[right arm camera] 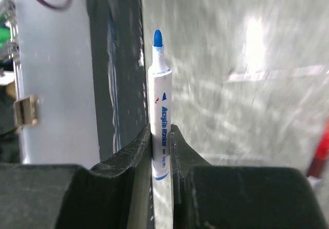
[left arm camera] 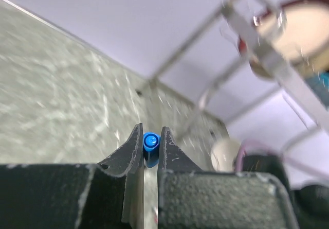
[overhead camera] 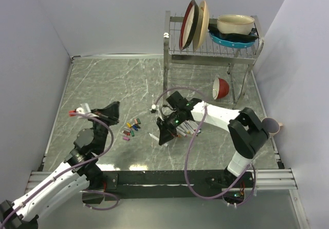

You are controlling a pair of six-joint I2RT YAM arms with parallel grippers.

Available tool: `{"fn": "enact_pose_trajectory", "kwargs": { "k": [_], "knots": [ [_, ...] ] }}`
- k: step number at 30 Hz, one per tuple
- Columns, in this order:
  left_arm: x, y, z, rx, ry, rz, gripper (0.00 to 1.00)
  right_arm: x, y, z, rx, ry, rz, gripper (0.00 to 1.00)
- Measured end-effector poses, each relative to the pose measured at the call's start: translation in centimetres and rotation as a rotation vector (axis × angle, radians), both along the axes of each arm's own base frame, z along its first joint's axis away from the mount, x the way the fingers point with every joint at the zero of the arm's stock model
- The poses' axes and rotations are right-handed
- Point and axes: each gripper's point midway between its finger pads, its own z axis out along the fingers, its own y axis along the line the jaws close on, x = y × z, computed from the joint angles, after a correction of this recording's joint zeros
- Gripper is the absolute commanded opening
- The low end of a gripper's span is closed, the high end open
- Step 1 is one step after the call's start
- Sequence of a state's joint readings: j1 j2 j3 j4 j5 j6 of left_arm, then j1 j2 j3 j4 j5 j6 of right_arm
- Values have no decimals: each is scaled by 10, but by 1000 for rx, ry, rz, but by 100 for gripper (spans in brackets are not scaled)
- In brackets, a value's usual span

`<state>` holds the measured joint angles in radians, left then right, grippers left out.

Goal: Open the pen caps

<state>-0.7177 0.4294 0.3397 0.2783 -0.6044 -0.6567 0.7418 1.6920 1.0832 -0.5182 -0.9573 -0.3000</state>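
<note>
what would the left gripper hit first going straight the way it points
The left gripper, shut on the blue cap, would probably reach the dish rack's nearest leg, over bare table; depth unclear.

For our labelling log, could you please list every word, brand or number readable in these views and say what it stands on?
"Acrylic Marker": blue print running along the white pen barrel in the right gripper.
Smaller print lower on that barrel: too small to read.
Blue cap in the left gripper: no readable marking.
</note>
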Motion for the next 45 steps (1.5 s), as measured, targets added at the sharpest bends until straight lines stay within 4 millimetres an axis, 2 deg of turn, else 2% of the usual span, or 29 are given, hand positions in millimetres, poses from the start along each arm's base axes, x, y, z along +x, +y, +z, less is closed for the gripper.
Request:
{"fn": "enact_pose_trajectory", "kwargs": {
  "k": [4, 8, 11, 16, 19, 21, 31, 45],
  "knots": [
    [3, 21, 10, -9, -6, 96, 1, -7, -11, -15, -95, 2, 6, 0],
    [4, 22, -7, -15, 63, 108, 1, 9, -24, -26, -195, -117, -31, 0],
    [4, 18, -34, -34, 149, 94, 1, 34, -40, -27, -263, -244, -104, 0],
    [-6, 15, -108, -48, 333, 76, 1, 89, -80, -22, -376, -399, -289, 1],
    [-13, 18, -132, -49, 404, 84, 1, 110, -103, -25, -441, -432, -369, 3],
    [-16, 20, -138, -67, 427, 91, 1, 116, -111, -27, -473, -448, -396, 3],
    [-24, 19, -165, -87, 539, 103, 1, 116, -122, -50, -566, -425, -388, 12],
    [-30, 9, -217, 5, 737, 95, 2, 109, -126, -65, -618, -393, -359, 25]
  ]
}}
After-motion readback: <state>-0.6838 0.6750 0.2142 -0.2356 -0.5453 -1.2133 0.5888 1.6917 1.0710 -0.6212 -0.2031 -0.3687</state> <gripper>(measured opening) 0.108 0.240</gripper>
